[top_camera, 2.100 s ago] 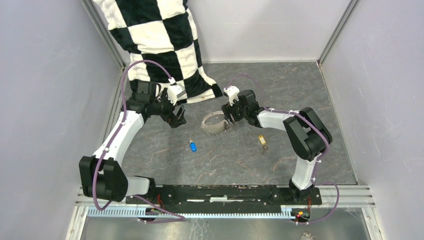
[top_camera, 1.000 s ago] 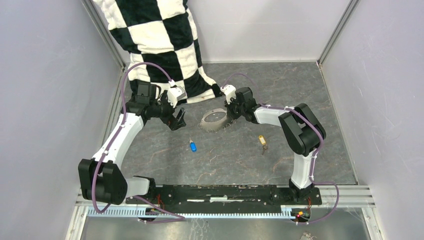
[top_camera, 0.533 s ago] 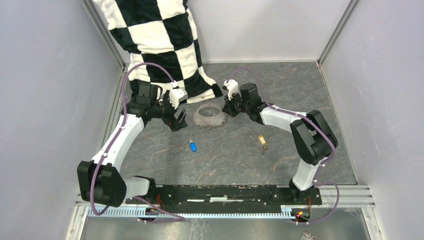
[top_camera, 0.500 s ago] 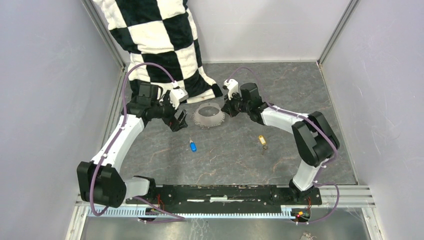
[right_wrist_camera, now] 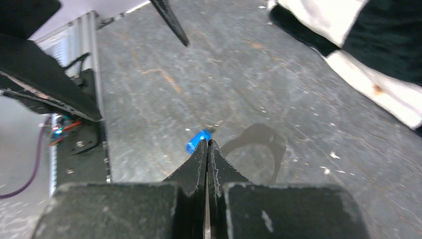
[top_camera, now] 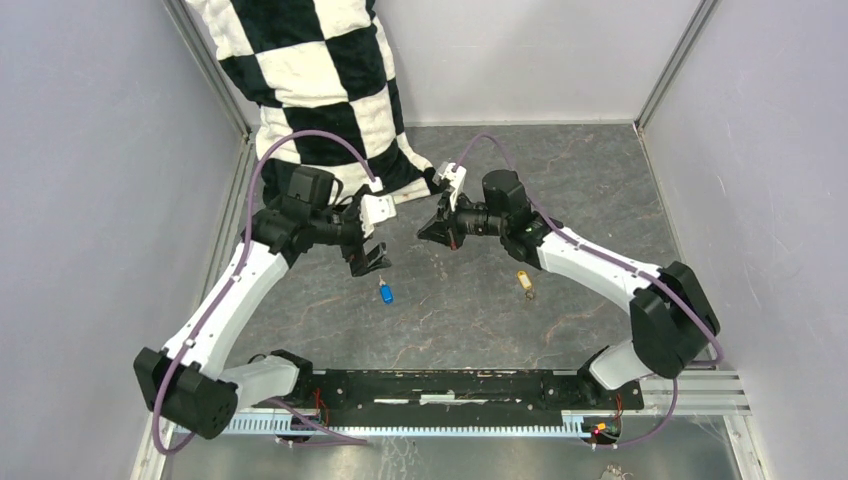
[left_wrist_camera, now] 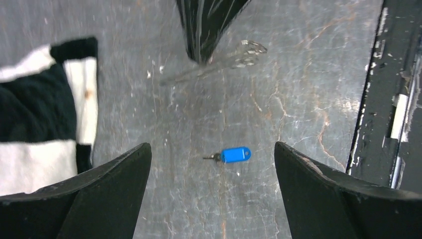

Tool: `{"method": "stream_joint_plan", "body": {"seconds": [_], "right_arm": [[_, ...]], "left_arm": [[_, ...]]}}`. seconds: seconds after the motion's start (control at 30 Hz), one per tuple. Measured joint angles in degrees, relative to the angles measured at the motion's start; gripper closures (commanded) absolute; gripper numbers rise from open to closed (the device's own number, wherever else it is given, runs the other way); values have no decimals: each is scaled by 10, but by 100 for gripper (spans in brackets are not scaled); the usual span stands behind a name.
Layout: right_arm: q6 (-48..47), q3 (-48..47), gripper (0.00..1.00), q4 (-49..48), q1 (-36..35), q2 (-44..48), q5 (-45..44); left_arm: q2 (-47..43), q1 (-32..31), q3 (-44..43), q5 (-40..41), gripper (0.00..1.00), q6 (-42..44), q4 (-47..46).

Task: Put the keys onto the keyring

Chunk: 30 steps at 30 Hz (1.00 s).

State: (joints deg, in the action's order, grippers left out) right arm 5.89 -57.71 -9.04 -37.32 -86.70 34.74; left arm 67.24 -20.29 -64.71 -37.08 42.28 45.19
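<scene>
The right gripper (right_wrist_camera: 206,144) has its black fingers pressed flat together. Just past their tips, a small blue-headed metal key (right_wrist_camera: 197,141) lies on the grey marbled tabletop (right_wrist_camera: 278,89). A black-and-white checked cloth (right_wrist_camera: 368,45) lies on the far side.

- No text, label, brand, number or sign can be read in any of the views.
</scene>
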Motion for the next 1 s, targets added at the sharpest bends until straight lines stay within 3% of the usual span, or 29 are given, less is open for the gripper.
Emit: {"method": "stream_joint_plan", "body": {"seconds": [0.43, 0.77, 0.87, 1.0], "right_arm": [[32, -2, 100, 20, -57, 104, 130], [40, -44, 100, 27, -119, 106, 159], [42, -55, 100, 27, -130, 106, 158], [42, -63, 100, 28, -140, 106, 156]], "left_arm": [[-112, -54, -1, -94, 0, 35, -3], [-118, -85, 7, -123, 1, 41, -3], [-118, -89, 10, -129, 8, 41, 5], [-119, -93, 12, -136, 26, 41, 19]]}}
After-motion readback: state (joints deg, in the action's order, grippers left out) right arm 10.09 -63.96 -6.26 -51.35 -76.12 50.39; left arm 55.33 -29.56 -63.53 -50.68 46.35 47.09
